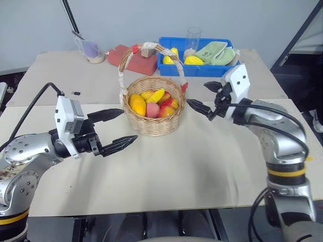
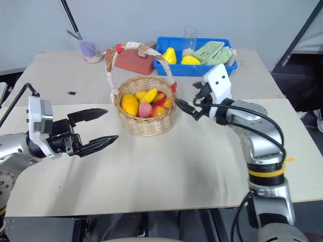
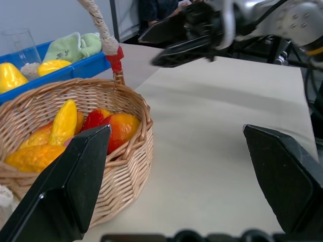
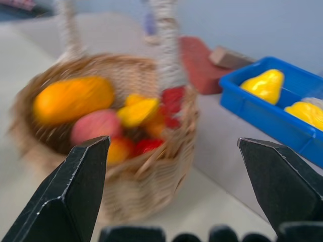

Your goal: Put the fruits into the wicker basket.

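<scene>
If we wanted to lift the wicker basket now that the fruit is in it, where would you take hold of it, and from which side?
I would grip the wicker basket at the top of its arched handle, coming down from above. The arch stands upright and clear over the fruit, thin enough for two fingers, while the woven rim looks too wide. Gripping at the crown should keep the basket hanging level.

The wicker basket (image 4: 101, 151) shows smeared with blur from the right wrist, its fruits (image 4: 96, 113) soft-edged and its handle cut off at the top, while lower fruits lie buried under others.
</scene>
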Tool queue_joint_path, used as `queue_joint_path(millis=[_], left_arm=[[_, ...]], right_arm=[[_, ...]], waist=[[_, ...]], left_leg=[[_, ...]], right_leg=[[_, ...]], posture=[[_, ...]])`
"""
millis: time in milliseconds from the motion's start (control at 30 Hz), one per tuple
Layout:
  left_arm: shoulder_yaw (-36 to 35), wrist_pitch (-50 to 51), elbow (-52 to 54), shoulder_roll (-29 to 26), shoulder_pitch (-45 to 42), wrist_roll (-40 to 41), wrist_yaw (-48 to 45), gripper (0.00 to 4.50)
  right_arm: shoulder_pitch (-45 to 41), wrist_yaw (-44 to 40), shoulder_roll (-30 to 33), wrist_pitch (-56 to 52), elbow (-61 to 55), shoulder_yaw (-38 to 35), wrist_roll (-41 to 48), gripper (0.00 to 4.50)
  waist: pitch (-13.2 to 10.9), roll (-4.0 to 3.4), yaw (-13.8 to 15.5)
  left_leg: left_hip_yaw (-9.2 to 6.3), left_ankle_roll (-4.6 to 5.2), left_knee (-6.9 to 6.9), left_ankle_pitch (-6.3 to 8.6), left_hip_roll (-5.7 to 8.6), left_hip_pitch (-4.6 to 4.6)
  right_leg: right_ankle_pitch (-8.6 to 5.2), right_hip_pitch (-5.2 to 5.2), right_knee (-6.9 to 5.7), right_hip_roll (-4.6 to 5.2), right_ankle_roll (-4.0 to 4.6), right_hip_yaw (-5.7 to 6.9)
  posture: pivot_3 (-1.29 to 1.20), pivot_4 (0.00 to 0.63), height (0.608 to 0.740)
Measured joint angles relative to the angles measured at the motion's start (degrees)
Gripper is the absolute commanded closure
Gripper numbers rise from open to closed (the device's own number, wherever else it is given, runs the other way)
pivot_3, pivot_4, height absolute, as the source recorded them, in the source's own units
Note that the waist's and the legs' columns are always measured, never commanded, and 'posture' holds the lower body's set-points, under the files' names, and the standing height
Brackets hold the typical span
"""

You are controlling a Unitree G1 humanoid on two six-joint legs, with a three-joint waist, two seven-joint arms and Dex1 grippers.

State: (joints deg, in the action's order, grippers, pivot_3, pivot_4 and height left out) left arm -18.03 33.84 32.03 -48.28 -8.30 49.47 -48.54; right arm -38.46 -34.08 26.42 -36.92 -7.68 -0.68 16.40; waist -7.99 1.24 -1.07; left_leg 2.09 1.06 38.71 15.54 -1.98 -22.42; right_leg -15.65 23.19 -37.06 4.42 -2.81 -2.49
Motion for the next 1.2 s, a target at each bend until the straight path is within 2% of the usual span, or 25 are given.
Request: queue_joint_path(millis=[267, 400, 700, 933, 1100, 1200], left_arm=[[1.16, -0.01, -1.32, 0.00, -1.06, -0.48, -0.55, 0.00], [1.24, -0.09, -1.36, 0.11, -1.01, -1.17, -0.47, 0.00], [1.30, -0.19, -1.33, 1.01, -0.08, -2.22, -0.28, 0.00], [2.29, -0.35, -1.45, 1.80, -1.26, -2.72, -0.21, 0.00], [3.38, -0.93, -1.84, 2.71, -2.83, -3.39, -0.26, 0.00], [4.43, -1.04, -2.21, 3.40, -3.58, -3.58, -0.27, 0.00]], right_arm=[[-5.56, 1.66, -6.55, 7.62, 13.95, 1.63, -2.48, 0.02], [-7.03, 2.21, -8.37, 10.86, 18.36, 1.67, -2.93, 1.21], [-8.16, 2.40, -9.65, 14.08, 21.08, 1.51, -2.89, 4.28], [-7.41, 0.78, -8.01, 14.38, 20.28, 1.51, -2.73, 4.33], [-5.00, -0.54, -1.84, 16.19, 18.98, -0.96, -2.75, 4.33], [-2.50, -0.86, 5.12, 18.75, 20.10, -4.57, -3.24, 4.33]], waist=[[0.00, -0.01, 0.24], [-0.01, -0.01, 0.16], [-0.01, -0.01, 0.12], [-0.01, -0.02, 0.32], [-0.02, -0.02, 0.54], [-0.02, -0.02, 1.01]], left_leg=[[0.01, -0.01, 0.01, -0.01, 0.01, -0.05], [0.00, -0.02, 0.01, -0.01, 0.00, -0.05], [0.00, -0.02, 0.00, -0.01, -0.01, -0.06], [-0.02, -0.02, -0.01, -0.01, 0.00, -0.10], [-0.02, -0.02, 0.02, -0.01, 0.04, -0.22], [-0.03, -0.02, 0.04, -0.01, 0.06, -0.27]], right_leg=[[0.00, -0.04, -0.05, 0.03, -0.01, 0.04], [0.00, -0.03, -0.05, 0.03, -0.01, 0.04], [0.01, -0.03, -0.07, 0.04, -0.01, 0.06], [0.01, -0.03, -0.06, 0.06, -0.01, 0.08], [0.03, -0.03, -0.03, 0.10, -0.06, 0.07], [0.03, -0.03, 0.01, 0.10, -0.06, 0.07]], posture=[[0.00, 0.150, 0.740], [0.00, 0.150, 0.740], [0.00, 0.150, 0.740], [0.00, 0.150, 0.740], [0.00, 0.150, 0.740], [0.00, 0.150, 0.740]])
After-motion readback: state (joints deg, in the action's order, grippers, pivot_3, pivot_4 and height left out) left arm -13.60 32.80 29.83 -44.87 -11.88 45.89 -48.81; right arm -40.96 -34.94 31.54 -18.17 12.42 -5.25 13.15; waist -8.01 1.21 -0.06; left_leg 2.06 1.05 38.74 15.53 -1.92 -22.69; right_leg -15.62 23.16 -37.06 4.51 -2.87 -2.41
